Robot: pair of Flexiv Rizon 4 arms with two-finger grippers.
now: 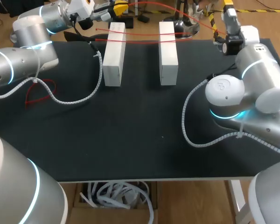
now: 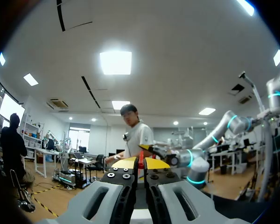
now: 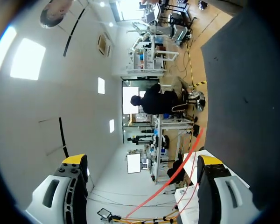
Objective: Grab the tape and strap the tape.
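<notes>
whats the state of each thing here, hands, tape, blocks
left hand: shut on the thin red tape
right hand: open wide, tape passing between its fingers
thin red tape: stretched across both blocks' far ends
left white rectangular block: lying flat on the black table
right white rectangular block: lying flat, parallel to the left one

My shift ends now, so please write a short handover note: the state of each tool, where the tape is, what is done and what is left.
Left tool: shut on the red tape.
Right tool: open; the tape runs between its fingers, not gripped.
Tape: strands lie across the far ends of the two white blocks.
Done: tape grabbed on the left side.
Left: probably close the right tool on it, then strap.
</notes>
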